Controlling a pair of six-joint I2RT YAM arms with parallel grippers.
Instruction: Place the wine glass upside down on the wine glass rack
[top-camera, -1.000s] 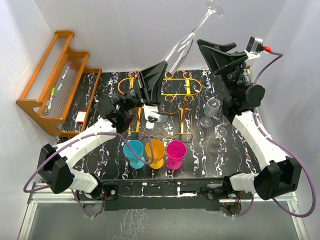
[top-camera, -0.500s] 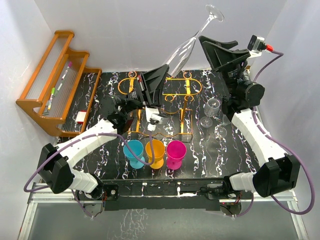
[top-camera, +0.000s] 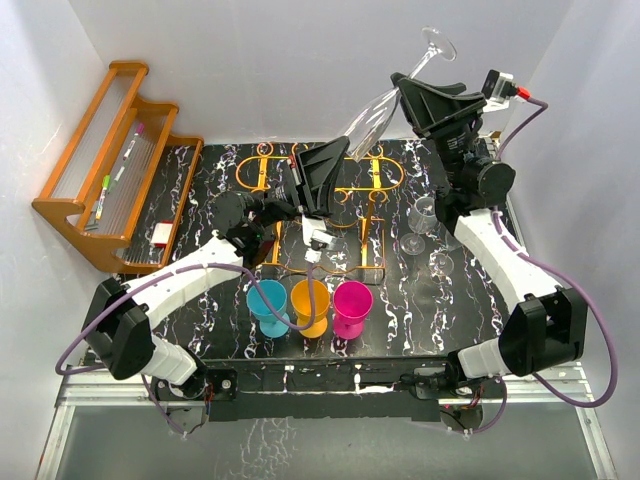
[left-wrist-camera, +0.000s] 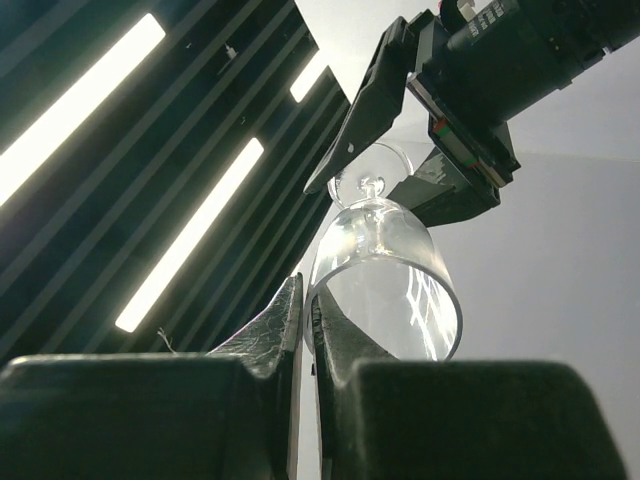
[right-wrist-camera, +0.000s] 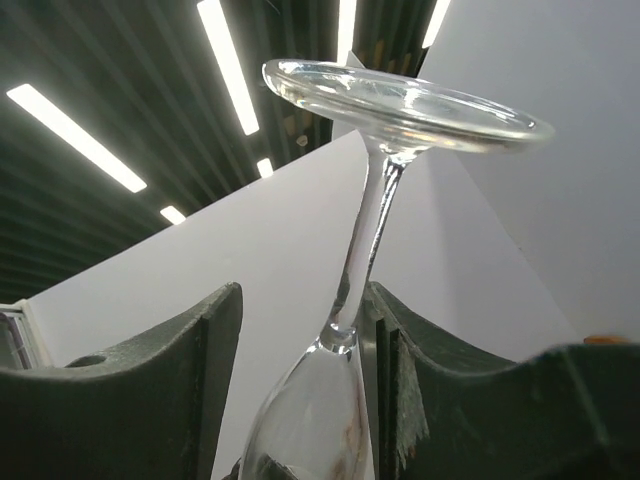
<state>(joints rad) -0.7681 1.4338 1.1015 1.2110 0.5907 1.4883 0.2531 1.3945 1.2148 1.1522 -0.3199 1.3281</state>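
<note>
The wine glass (top-camera: 385, 100) is held inverted above the wine glass rack (top-camera: 385, 160), its rim clamped by the left gripper (left-wrist-camera: 305, 320). The jaws of the right gripper (right-wrist-camera: 300, 330) are apart around the stem, probably for a handover.

The left arm (top-camera: 190, 270) stretches up under the wine glass (left-wrist-camera: 385, 270), and the left gripper (left-wrist-camera: 307, 300) points upward with its jaws pinched tight on the bowl's rim. The right arm (top-camera: 500, 250) rises to the glass's right, and the right gripper (right-wrist-camera: 300, 310) has its jaws parted either side of the stem.
</note>
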